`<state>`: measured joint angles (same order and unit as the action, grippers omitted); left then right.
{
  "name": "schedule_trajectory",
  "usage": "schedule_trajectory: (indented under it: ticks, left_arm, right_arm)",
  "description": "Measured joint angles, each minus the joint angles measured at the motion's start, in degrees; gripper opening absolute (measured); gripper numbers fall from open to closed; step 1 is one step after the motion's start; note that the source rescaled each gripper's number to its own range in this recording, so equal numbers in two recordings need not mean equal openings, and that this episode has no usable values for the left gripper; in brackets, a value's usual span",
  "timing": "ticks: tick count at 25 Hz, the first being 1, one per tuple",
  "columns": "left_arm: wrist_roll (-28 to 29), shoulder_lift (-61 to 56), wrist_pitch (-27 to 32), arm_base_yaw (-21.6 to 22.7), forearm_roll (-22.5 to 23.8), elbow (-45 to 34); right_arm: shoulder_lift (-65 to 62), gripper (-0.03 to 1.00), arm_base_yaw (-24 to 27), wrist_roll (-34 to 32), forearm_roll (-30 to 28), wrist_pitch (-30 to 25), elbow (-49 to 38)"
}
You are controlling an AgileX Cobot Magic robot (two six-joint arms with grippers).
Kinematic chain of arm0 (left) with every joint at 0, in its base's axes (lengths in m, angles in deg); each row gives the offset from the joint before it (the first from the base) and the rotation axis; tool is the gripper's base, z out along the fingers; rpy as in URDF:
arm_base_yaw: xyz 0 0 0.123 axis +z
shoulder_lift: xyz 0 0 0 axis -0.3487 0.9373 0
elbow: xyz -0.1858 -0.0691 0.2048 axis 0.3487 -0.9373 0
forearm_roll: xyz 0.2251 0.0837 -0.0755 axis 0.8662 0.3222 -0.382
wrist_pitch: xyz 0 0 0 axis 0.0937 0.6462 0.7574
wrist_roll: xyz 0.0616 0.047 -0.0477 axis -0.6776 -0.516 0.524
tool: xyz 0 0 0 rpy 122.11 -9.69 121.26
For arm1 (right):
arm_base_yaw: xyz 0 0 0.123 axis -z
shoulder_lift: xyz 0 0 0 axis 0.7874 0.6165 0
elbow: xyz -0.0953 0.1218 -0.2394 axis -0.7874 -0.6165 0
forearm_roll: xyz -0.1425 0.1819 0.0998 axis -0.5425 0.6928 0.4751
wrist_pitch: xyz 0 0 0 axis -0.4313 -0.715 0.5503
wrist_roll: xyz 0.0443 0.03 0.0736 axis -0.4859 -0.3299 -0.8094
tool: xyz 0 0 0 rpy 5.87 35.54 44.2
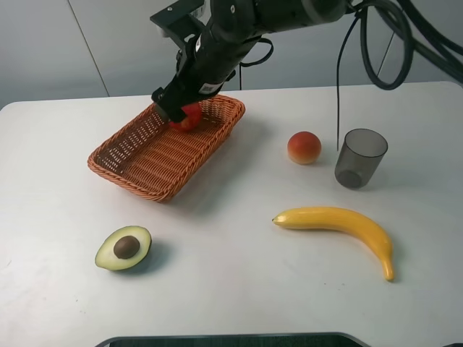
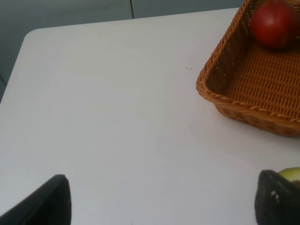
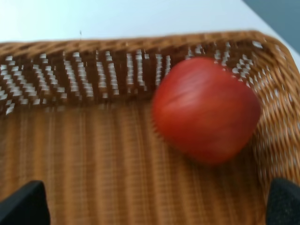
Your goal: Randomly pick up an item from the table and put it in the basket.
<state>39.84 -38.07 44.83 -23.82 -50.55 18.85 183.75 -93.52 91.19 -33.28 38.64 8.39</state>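
One apple (image 1: 190,118), red and round, lies inside the basket (image 1: 142,160), tucked into a corner at its far end, against the woven wall. One basket only, orange-brown wicker, and nothing else shows in it. One table (image 1: 239,296), white, carries everything.

Four further items stand outside the basket, one of each:
- one small orange-red fruit (image 1: 304,147), to the basket's right;
- one grey cup (image 1: 359,157), upright, just beside that fruit;
- one yellow banana (image 1: 340,221), nearer the front edge;
- one avocado half (image 1: 124,248), cut face up with its stone in place, in front of the basket.

Two pincers, by my count.
- Right gripper (image 1: 176,113): it hangs over the basket's far end, right above the apple, and from the high camera it covers part of the fruit. From its own wrist camera I see its two fingertips (image 3: 23,205) spread wide with the apple (image 3: 206,108) ahead of them, touching neither; nothing is held. The apple is blurred in that view.
- Left gripper (image 2: 161,204): fingers spread apart over bare tabletop, nothing between them. The basket's near corner and the apple (image 2: 274,24) lie well apart from it; a sliver of avocado shows just beside one finger.
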Motion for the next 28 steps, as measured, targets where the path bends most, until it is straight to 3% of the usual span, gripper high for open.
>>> schedule_trajectory:
  ticks: [4, 9, 21, 28]
  left_arm:
    - [0.0, 0.0, 0.0, 0.0, 0.0, 0.0]
    - [0.0, 0.0, 0.0, 0.0, 0.0, 0.0]
    - [0.0, 0.0, 0.0, 0.0, 0.0, 0.0]
    - [0.0, 0.0, 0.0, 0.0, 0.0, 0.0]
  right_arm:
    - [-4.1, 0.99, 3.1, -3.6, 0.0, -5.0, -1.9]
    - [-13.9, 0.99, 8.7, -9.4, 0.1, -6.3, -11.9]
    - [-44.3, 0.99, 31.5, -10.6, 5.7, -8.1, -40.1]
    - [-64.7, 0.99, 44.9, -8.8, 4.0, -16.3, -48.2]
